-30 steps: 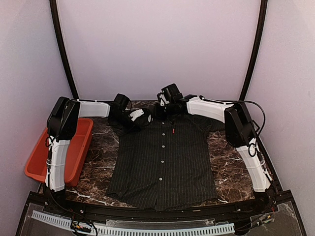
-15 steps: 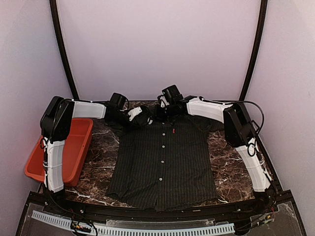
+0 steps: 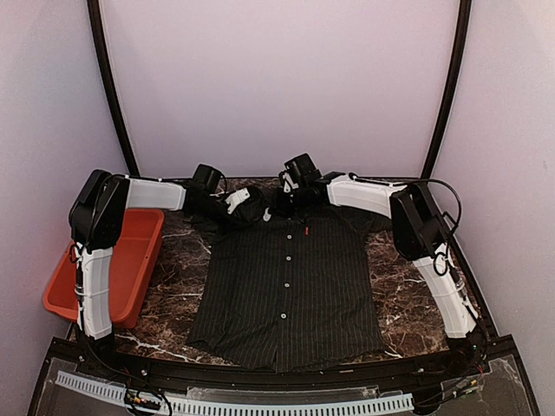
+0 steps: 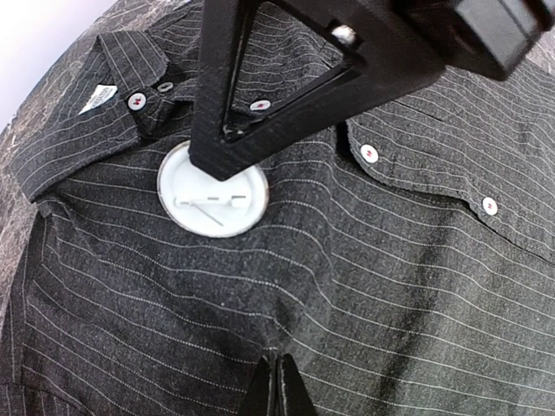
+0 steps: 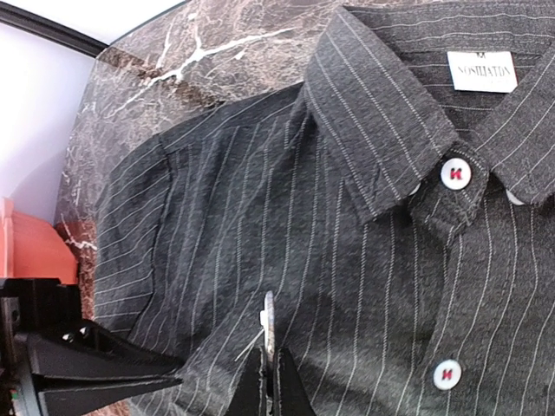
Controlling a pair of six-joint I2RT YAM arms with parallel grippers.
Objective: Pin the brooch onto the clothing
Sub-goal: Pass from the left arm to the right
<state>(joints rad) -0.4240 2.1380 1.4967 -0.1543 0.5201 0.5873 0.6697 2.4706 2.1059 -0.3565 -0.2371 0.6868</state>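
On the marble table (image 3: 173,251): one dark pinstriped shirt (image 3: 290,286), laid flat, front up, buttoned, with the collar (image 5: 390,130) at the far edge and the hem toward the arm bases. A white label (image 5: 482,71) shows inside the collar and a small red tag (image 3: 305,230) sits beside the placket.

Over the shirt's chest, just below the collar and on the left arm's side of the placket: one round brooch (image 4: 212,204), with its white back and pin wire turned toward the left gripper.

Right gripper (image 5: 270,386): pressed together on the brooch's rim, holding the disc on edge over the cloth.

Left gripper (image 4: 277,394): tips pressed together on a pucker of the shirt near the brooch, with creases running in to them.

At the table's left side, well apart from the shirt: one orange-red bin (image 3: 130,260).
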